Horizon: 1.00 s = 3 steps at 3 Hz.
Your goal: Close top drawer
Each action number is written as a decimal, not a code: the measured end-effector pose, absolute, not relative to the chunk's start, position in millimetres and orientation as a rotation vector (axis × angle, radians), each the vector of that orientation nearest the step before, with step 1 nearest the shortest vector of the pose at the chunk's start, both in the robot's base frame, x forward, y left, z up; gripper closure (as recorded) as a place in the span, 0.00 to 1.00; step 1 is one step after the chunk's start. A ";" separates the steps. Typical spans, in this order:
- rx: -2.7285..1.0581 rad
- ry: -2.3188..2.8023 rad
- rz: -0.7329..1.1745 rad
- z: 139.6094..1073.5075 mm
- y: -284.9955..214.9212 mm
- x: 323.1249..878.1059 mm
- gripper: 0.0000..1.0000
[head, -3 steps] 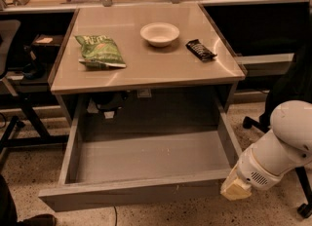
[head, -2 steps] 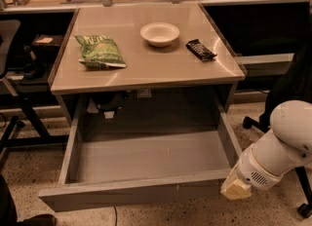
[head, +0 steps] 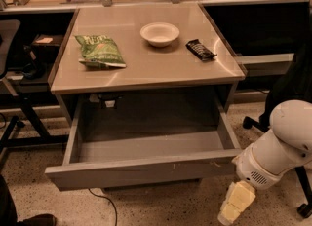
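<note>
The top drawer (head: 146, 169) is a wide, deep grey drawer under the desk. It stands pulled out and is empty inside. Its flat front panel has small pale scuff marks. My gripper (head: 233, 204), pale yellow on the end of the white arm (head: 278, 144), hangs low just off the drawer front's right corner, close to the floor. It holds nothing that I can see.
On the desk top (head: 146, 69) lie a green chip bag (head: 100, 51), a white bowl (head: 160, 33) and a dark snack bar (head: 201, 49). A chair base (head: 22, 122) stands at the left, another chair (head: 297, 93) at the right. A cable (head: 107, 205) lies on the floor.
The drawer front has slid back towards the desk a little. My gripper has opened wider beside its right corner.
</note>
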<state>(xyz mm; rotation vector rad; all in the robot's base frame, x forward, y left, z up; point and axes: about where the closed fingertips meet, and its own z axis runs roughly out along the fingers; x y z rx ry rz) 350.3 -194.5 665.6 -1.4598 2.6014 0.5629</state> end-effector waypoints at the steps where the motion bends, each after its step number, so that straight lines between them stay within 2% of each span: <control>1: -1.460 2.601 0.563 665.6 -194.5 350.3 0.00; 2: -1.460 2.601 0.563 665.6 -194.5 350.3 0.18; 3: -1.460 2.601 0.563 665.6 -194.4 350.3 0.43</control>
